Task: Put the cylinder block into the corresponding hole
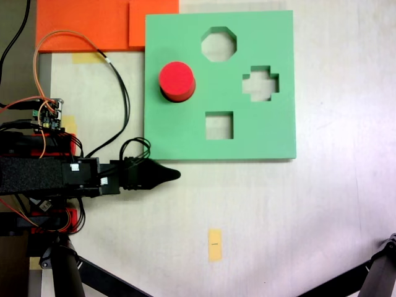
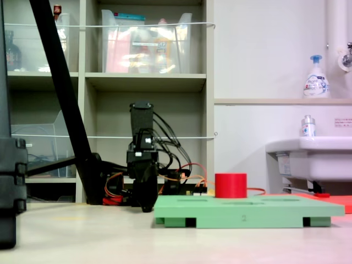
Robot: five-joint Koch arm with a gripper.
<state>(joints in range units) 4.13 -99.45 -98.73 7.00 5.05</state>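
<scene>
The gripper (image 1: 170,175) is closed and holds nothing; the red cylinder (image 1: 177,80) stands on the green board (image 1: 260,133), well off to its side.

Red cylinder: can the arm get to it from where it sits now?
Probably yes. The red cylinder stands proud in the green board, nothing above or beside it. The gripper lies off the board's edge nearest the arm, with bare table between; its jaws look closed.

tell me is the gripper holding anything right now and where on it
Nothing is held. The gripper sits off the green board, its jaws together on nothing, while the red cylinder block stands on the board, untouched.
</scene>
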